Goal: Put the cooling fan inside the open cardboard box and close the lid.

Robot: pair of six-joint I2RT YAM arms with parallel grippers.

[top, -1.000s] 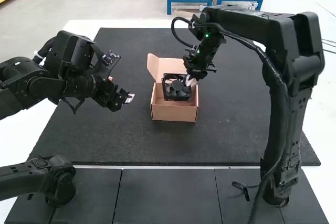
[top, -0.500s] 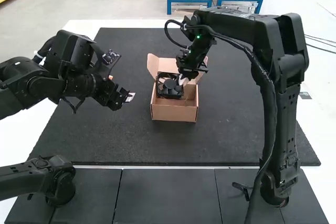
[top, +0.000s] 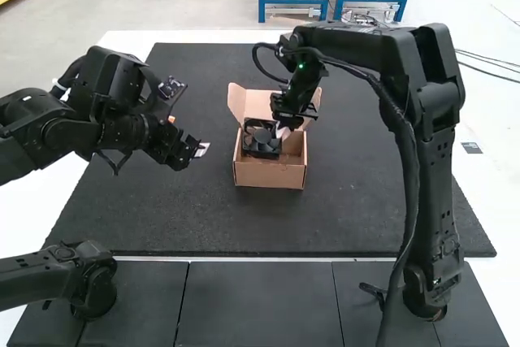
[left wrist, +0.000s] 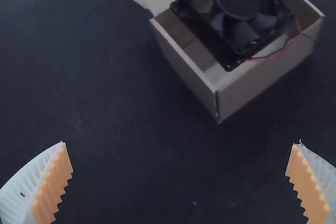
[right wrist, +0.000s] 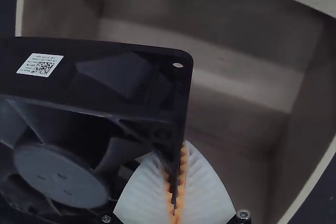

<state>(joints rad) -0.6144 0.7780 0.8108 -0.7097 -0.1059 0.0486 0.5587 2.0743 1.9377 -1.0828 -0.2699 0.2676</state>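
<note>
The cardboard box sits on the black mat near its middle, a little closer to the far edge than to the near one, with its top open and its lid standing upright along the far left side. The cooling fan is tilted in the box's mouth, its lower part below the rim and its upper part above it, leaning toward the left wall. The right gripper reaches down from above the far side of the box and is clamped on the fan's black frame; in the right wrist view the white ribbed fingers with orange pads pinch one edge of the frame close to a corner, with the hub and blades to one side and the box's bare inner walls behind. From the left wrist view a thin red wire runs along the fan's edge by the box wall. The left gripper hangs above the mat to the left of the box, well apart from it, pointing toward it; its two fingers are spread wide with nothing between them
</note>
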